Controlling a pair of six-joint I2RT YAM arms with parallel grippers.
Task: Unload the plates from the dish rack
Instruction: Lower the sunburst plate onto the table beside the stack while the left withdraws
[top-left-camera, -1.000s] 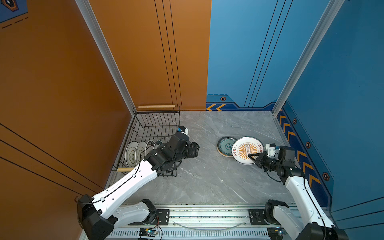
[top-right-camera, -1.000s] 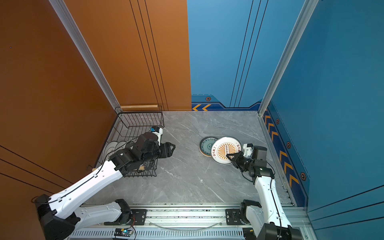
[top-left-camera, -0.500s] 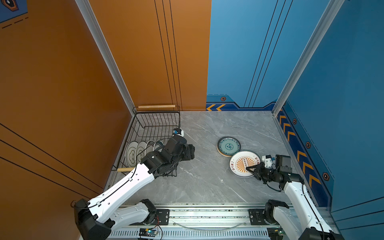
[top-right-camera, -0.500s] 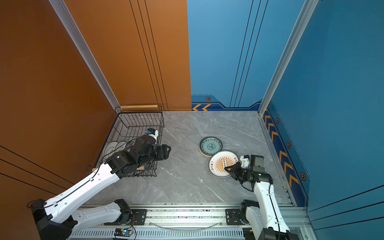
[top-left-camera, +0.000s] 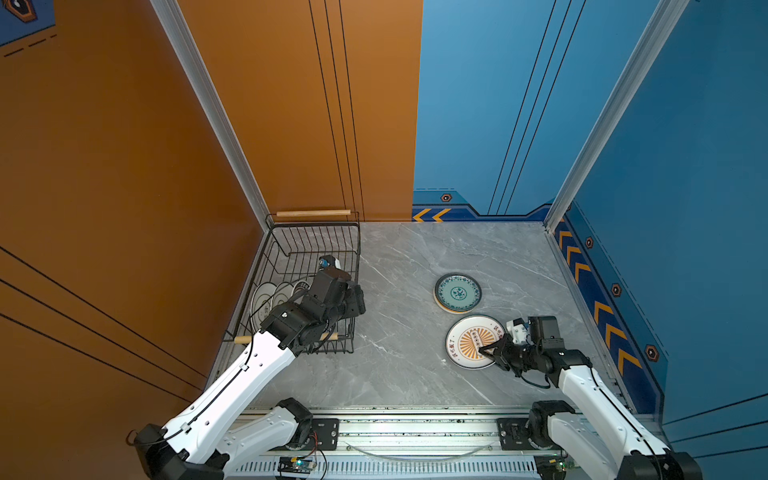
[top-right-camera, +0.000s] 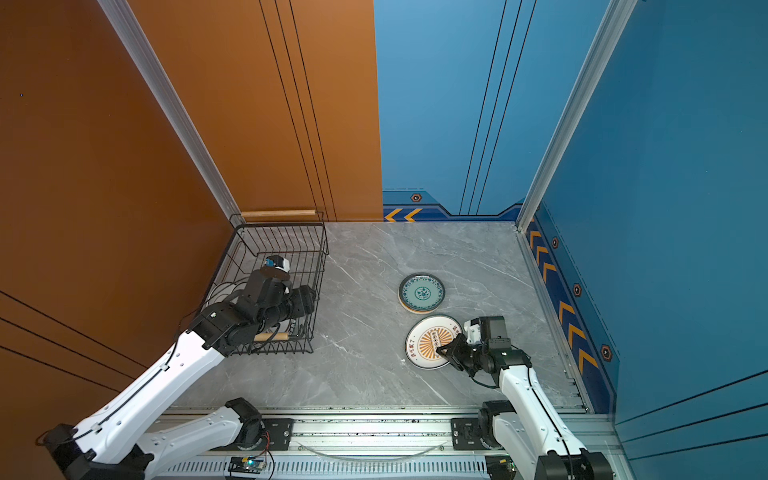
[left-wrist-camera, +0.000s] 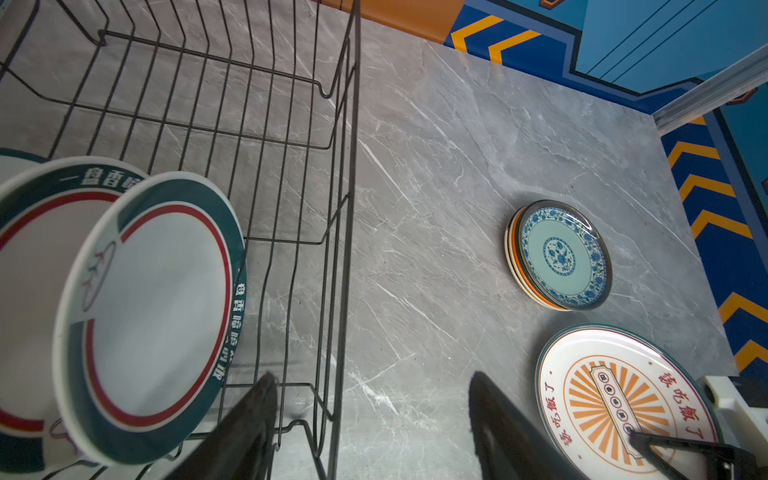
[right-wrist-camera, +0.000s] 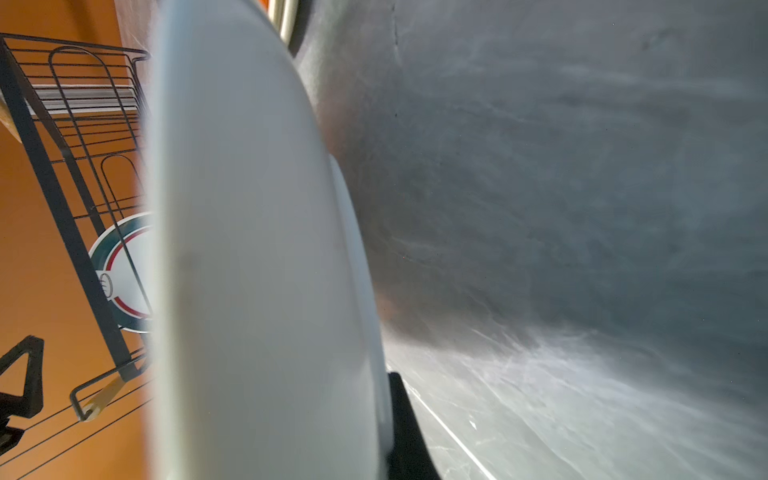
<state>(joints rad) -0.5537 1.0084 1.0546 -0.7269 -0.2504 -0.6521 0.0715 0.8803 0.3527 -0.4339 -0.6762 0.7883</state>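
Note:
The black wire dish rack (top-left-camera: 312, 227) (top-right-camera: 279, 227) stands at the table's left edge. Several white plates with dark rims (top-left-camera: 266, 297) (left-wrist-camera: 153, 316) stand upright in its near end. My left gripper (top-left-camera: 356, 302) (left-wrist-camera: 370, 380) hangs open over the rack's right wall, one finger (left-wrist-camera: 257, 411) on the rack's side and one over the table. It holds nothing. My right gripper (top-left-camera: 487, 351) (top-right-camera: 443, 351) (right-wrist-camera: 385, 399) is shut on the rim of a white plate with an orange sunburst (top-left-camera: 467, 343) (top-right-camera: 428, 341), low over the table. Its pale underside (right-wrist-camera: 257, 249) fills the right wrist view.
A stack of small plates topped by a teal-patterned one (top-left-camera: 458, 292) (top-right-camera: 422, 292) (left-wrist-camera: 561, 255) lies on the grey table just behind the held plate. Orange wall hugs the rack's left side. Blue wall with chevrons bounds the right. A metal rail (top-left-camera: 415, 428) runs along the front.
My right gripper carried the sunburst plate from beside the teal stack toward the table's front. My left gripper drew back toward the rack and opened a little wider.

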